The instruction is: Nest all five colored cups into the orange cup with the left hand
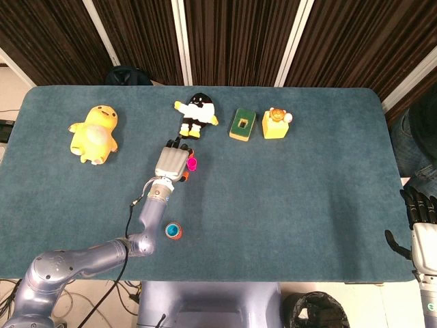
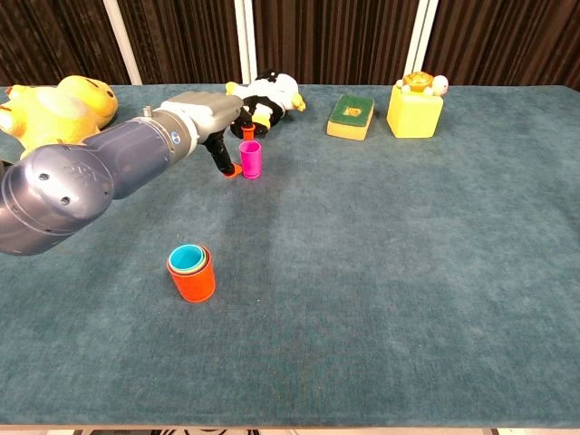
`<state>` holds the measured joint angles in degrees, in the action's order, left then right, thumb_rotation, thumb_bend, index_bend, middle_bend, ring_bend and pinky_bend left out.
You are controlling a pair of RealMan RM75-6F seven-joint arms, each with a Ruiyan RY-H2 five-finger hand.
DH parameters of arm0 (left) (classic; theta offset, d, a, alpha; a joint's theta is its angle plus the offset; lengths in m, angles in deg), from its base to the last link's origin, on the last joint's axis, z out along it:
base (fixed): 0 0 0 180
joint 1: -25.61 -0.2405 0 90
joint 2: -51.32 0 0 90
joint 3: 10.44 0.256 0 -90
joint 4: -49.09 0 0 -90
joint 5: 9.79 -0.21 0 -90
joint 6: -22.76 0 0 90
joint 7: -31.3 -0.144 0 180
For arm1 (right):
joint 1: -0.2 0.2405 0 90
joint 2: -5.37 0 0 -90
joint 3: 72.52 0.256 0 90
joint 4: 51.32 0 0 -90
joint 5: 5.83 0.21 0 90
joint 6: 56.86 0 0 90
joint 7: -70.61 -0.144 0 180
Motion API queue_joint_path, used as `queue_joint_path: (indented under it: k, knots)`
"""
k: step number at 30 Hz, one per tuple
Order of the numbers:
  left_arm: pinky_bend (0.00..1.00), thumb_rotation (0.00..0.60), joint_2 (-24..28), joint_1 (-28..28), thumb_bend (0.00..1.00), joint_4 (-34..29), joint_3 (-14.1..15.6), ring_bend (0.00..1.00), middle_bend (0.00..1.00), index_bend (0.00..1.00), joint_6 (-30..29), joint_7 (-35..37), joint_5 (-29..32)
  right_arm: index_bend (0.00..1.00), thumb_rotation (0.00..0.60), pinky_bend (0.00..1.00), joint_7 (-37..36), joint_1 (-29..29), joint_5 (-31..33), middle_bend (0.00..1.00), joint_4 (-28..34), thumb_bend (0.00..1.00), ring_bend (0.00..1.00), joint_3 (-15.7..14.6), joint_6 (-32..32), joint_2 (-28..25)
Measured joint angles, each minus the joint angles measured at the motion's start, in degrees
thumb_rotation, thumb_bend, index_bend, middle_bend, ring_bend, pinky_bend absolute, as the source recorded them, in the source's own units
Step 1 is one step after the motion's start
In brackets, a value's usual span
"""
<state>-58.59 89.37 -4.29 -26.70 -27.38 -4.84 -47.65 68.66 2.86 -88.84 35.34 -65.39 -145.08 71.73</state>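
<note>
The left hand (image 2: 217, 122) is at the magenta cup (image 2: 250, 159), fingers spread, nothing held; one orange-tipped finger stands just beside the cup wall. The cup stands upright on the desk (image 2: 408, 272), at about 1 o'clock from the orange cup (image 2: 192, 275), well apart from it; the orange cup already carries nested cups. Recommended procedure: bring thumb and fingers to opposite sides of the magenta cup before pinching, avoiding a sideways push that could tip it. The right hand (image 1: 422, 229) rests open at the desk edge.
</note>
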Motion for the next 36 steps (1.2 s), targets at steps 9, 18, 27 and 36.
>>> queue_joint_path:
  k: [9,18,27,36]
  knots:
    - [0.14,0.600,-1.3,0.1,0.28,1.8,-0.1,0.00,0.27,0.38,-0.1,0.0,-1.4,0.07,0.600,0.04,-0.1,0.0,-0.1,0.05,0.0,0.37,0.07,0.0,0.0,0.0]
    - [0.14,0.600,-2.7,0.4,0.28,3.5,-0.6,0.00,0.27,0.39,-0.3,-0.9,-1.7,0.07,0.600,0.04,-0.1,0.0,-0.1,0.05,0.0,0.37,0.07,-0.1,0.1,0.0]
    - [0.14,0.600,-3.6,0.3,0.32,4.2,-0.7,0.00,0.32,0.50,0.0,-0.7,-3.1,0.07,0.600,0.04,-0.3,0.0,-0.1,0.05,0.0,0.37,0.07,0.0,0.0,-0.1]
    - [0.15,0.600,-3.5,-0.1,0.35,3.8,-1.2,0.01,0.34,0.54,-0.7,-0.4,-4.0,0.07,0.600,0.04,-0.5,-0.1,-0.1,0.05,0.0,0.37,0.07,0.0,-0.2,-0.2]
